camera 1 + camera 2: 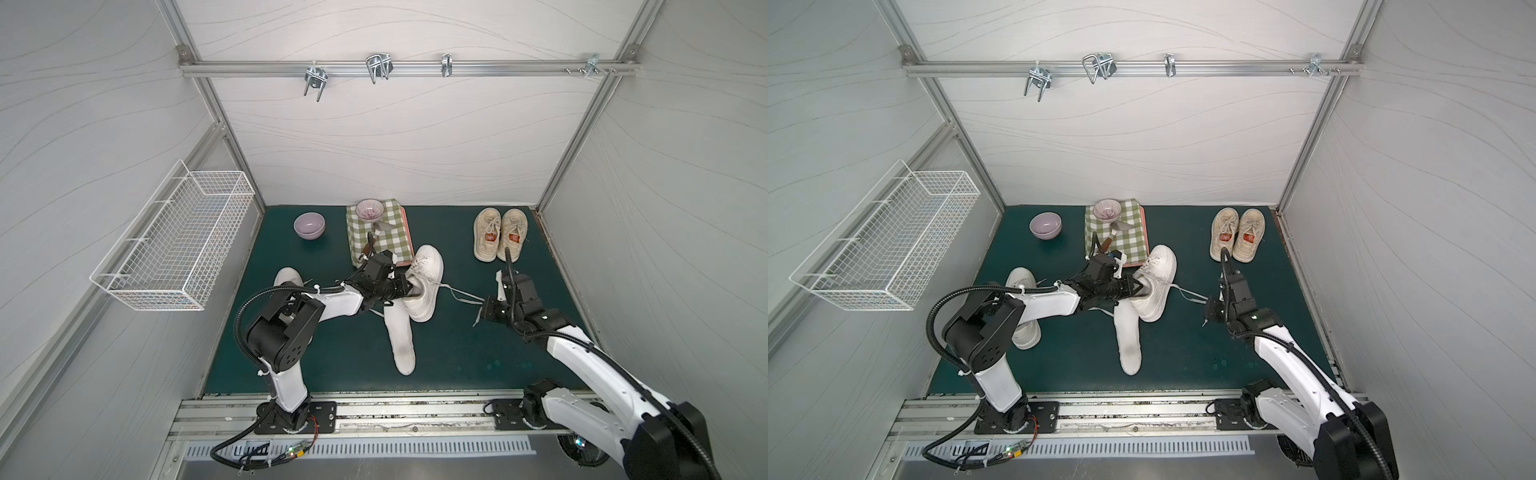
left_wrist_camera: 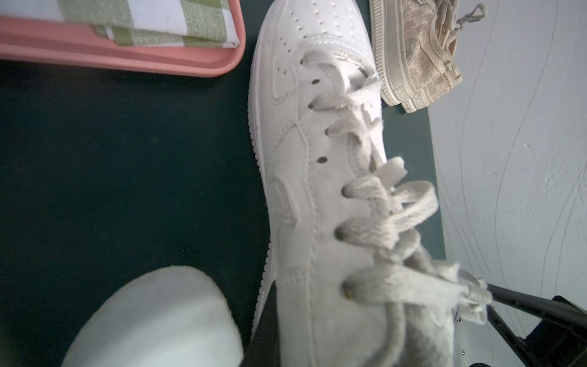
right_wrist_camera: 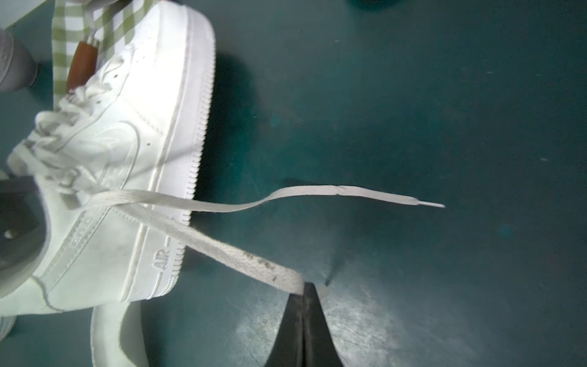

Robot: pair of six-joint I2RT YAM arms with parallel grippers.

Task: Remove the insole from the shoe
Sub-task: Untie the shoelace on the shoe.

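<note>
Lace [image 3: 222, 249] pinched, insole [image 1: 401, 340] already out on the desk
White sneaker [image 1: 426, 282] is clamped at the collar by the left claw [image 1: 413, 289]; lace is nipped in the fully closed right claw [image 3: 306, 287].

left tool [image 1: 405, 287] clamped, right tool [image 3: 305, 287] pinched shut

Left arm [image 1: 286, 386]: had white shells and black joint housings.
Right arm [image 1: 594, 378]: bore the same colours.
Cables [image 1: 238, 328]: were black ribbed conduit, white-tied.
Bases [image 1: 326, 409]: were black screwed plates.
Claws: left claw [image 1: 409, 287] and right claw [image 3: 305, 286] had black fingers.
</note>
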